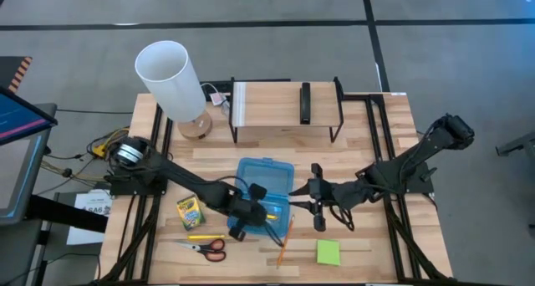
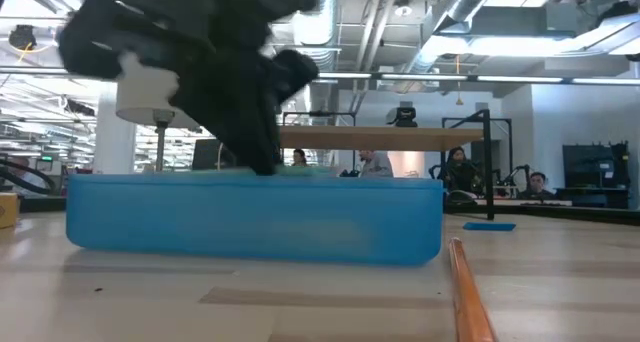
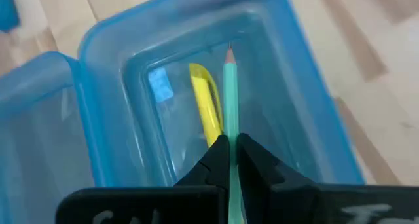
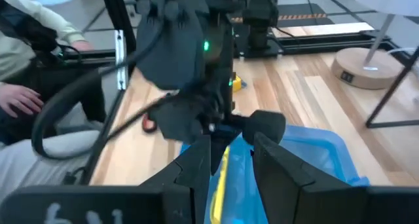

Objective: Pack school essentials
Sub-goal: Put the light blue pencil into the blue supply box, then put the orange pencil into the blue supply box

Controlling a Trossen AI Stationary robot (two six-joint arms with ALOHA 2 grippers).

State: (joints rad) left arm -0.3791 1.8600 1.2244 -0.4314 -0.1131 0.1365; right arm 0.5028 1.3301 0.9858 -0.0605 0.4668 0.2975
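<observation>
Two arms meet at our blue case (image 1: 266, 171). Left of it lie the crayon box (image 1: 190, 212) and scissors (image 1: 206, 247). Our left gripper (image 3: 230, 152) pinches the green pencil (image 3: 230, 96) inside; the right gripper (image 1: 318, 204), partly spread, holds nothing.

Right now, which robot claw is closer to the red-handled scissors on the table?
Left. The left claw, shut on a thin green pencil over the translucent blue plastic case, sits just beside the red-handled scissors. The right claw is open past the case's far side.
</observation>
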